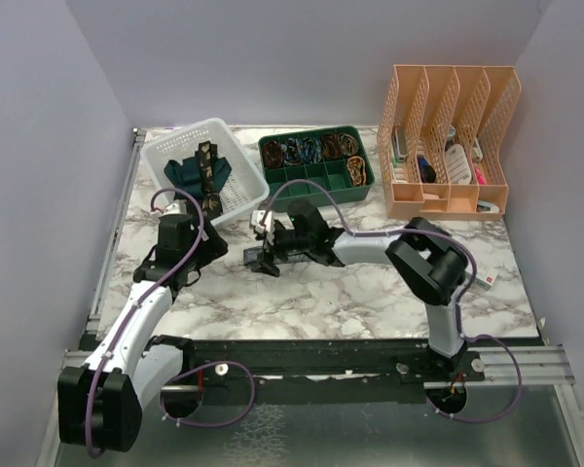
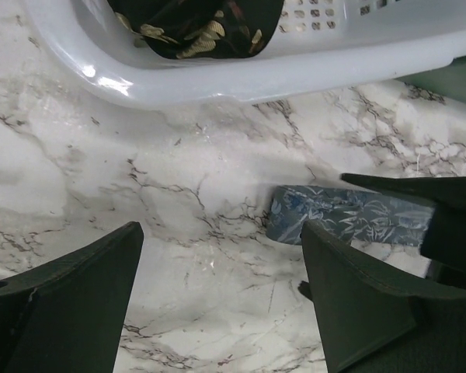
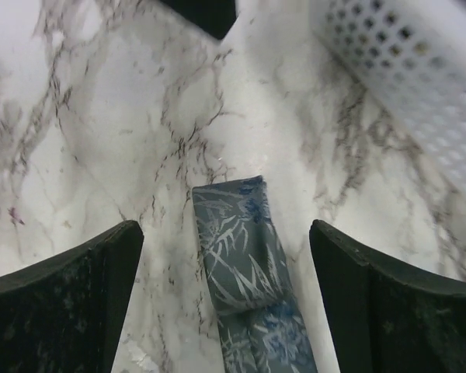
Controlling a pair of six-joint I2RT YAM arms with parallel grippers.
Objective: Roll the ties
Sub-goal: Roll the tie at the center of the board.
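The blue-grey tie lies flat on the marble tabletop, just in front of the white basket and between the two arms. The right end effector hangs over it with the jaws wide; one finger stands on each side of the strip and neither touches it, so nothing is held. I judge that it is placed this way to come down on the tie across its width. The left end effector is also wide and holds nothing. It hovers over bare marble beside the end of the tie, perhaps ready to press or guide the fabric while the other arm rolls. The long axis of the tie runs along the reach of the right arm. In the right wrist view it goes from the bottom edge up to the middle, a little tilted, with its square end pointing away from the wrist, toward the left arm. Near the bottom edge there seems to be a fold or a second layer, but I cannot tell if a roll is begun. The black-gold tie and the teal tie wait in the basket. The green tray stands to the right of the basket; I suppose that finished rolls go there.
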